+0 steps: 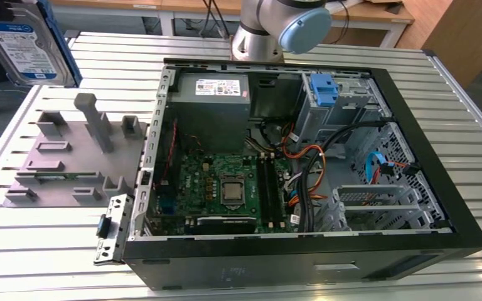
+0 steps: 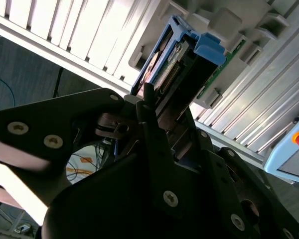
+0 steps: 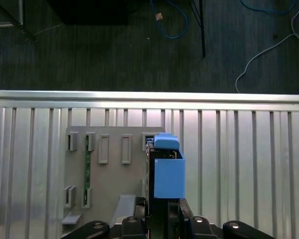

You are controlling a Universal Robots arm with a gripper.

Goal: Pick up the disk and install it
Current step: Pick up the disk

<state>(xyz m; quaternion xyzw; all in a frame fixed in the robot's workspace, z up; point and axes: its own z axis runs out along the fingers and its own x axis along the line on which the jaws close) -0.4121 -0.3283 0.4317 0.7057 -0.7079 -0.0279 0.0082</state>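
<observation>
The disk (image 1: 19, 41), silver-grey with a white and blue label in a blue carrier, hangs in the air at the exterior view's upper left, above the table's corner. In both wrist views my gripper (image 3: 163, 215) is shut on the disk (image 3: 168, 172), whose blue carrier end (image 2: 208, 50) sticks out past the dark fingers (image 2: 148, 107). The disk stands on edge above the rim of the grey holder block (image 3: 107, 172). The open computer case (image 1: 442, 207) lies to the exterior view's right, with a drive bay and blue latch (image 1: 325, 91) at its far corner.
The grey holder block (image 1: 65, 157) with upright posts sits on the slatted metal table (image 1: 48, 226) beside the case. The arm's base (image 1: 262, 31) rises behind the case. Cables, a motherboard (image 1: 224, 188) and a grey power supply box (image 1: 216, 94) fill the case. Cables lie on the floor (image 3: 169, 25) beyond the table's edge.
</observation>
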